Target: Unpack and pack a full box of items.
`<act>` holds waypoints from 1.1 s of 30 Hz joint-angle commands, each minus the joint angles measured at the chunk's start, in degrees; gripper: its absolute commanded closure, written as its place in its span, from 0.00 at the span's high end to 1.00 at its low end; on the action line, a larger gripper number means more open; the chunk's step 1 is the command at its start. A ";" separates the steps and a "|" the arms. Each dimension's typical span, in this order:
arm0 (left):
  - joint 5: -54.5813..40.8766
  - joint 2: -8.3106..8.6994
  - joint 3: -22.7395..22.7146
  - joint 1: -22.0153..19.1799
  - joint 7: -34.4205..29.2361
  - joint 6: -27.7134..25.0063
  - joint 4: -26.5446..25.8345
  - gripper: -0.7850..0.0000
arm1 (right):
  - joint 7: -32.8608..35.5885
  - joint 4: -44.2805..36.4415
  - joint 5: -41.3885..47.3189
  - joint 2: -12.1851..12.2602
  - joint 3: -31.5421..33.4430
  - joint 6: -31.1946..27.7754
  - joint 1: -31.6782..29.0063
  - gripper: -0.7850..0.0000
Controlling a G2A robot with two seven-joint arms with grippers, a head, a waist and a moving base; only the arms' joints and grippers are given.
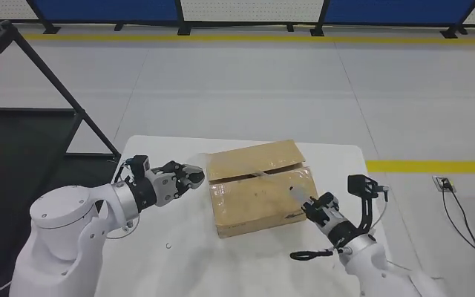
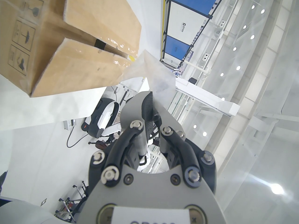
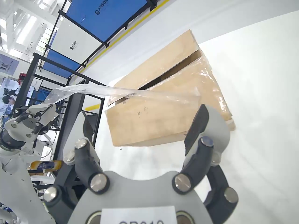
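Note:
A brown cardboard box [image 1: 260,189] lies on the white table [image 1: 185,260], its top flaps [image 3: 163,75] parted by a dark slit. A strip of clear tape [image 3: 105,92] stretches from the box top out to my left gripper [image 1: 191,177], which is shut on the tape's free end [image 2: 154,71] just off the box's left side. In the left wrist view the left gripper [image 2: 150,97] pinches that strip, with the box [image 2: 70,36] beyond it. My right gripper [image 3: 144,127] stands open at the box's right front corner [image 1: 306,202], holding nothing.
A black metal frame [image 1: 44,82] stands off the table's left side. A small speck [image 1: 169,245] lies on the table in front of the left arm. Bare tabletop runs along the front [image 1: 245,267].

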 commanded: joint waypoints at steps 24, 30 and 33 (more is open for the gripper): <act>0.00 0.00 0.00 0.00 0.00 0.00 0.00 0.00 | 21.46 4.36 -77.03 0.93 -8.13 -25.25 3.20 1.00; 0.00 0.00 0.00 0.00 0.00 0.00 0.00 0.00 | 24.13 5.99 -79.33 0.76 -8.20 -26.17 3.93 1.00; 0.00 0.00 0.00 0.00 0.00 0.00 0.00 0.00 | 24.13 5.99 -79.33 0.76 -8.20 -26.17 3.93 1.00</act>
